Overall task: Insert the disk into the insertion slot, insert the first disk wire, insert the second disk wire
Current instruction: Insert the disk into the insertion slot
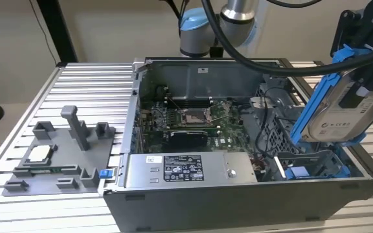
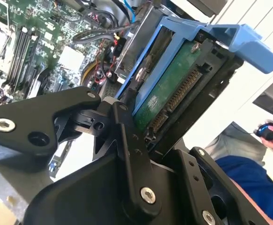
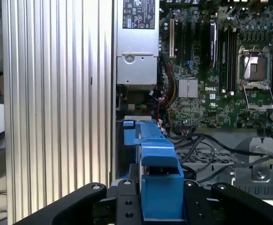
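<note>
One gripper (image 1: pixel 355 94) pinches the disk (image 1: pixel 339 121) by its flat faces, jaws pressed onto both sides, at the exterior view's right edge. The disk's long axis tilts steeply, with its lower end pointing down at the insertion slot (image 1: pixel 313 162). The slot lies just below it in the lower right of the case, not touching it. Loose black cables (image 1: pixel 264 127) hang beside the bay toward the motherboard (image 1: pixel 193 124). The power-supply box (image 1: pixel 177 171) sits along the front wall, left of the slot, and seems out of the way.
</note>
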### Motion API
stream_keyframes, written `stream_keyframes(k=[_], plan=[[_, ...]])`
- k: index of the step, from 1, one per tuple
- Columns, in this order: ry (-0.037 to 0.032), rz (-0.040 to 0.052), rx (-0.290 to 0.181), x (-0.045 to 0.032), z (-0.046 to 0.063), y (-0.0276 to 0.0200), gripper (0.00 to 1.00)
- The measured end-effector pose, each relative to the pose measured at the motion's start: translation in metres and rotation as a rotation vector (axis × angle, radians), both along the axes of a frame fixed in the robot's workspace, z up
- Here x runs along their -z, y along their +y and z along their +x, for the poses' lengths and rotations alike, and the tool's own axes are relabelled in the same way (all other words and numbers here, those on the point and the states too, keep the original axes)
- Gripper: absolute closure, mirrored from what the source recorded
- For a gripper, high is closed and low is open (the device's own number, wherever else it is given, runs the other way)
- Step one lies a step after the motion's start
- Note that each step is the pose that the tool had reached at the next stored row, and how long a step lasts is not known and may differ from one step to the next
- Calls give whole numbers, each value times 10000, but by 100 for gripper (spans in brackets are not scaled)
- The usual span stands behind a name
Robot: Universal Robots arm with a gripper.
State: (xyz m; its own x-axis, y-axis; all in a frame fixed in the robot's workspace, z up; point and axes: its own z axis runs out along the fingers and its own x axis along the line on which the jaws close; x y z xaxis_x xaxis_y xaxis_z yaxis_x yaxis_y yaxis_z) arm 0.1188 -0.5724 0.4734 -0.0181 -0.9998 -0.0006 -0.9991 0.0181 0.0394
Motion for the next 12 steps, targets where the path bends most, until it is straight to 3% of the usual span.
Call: stream_keyframes(k=[12], plan=[[0,2,0,52,0,0,100]])
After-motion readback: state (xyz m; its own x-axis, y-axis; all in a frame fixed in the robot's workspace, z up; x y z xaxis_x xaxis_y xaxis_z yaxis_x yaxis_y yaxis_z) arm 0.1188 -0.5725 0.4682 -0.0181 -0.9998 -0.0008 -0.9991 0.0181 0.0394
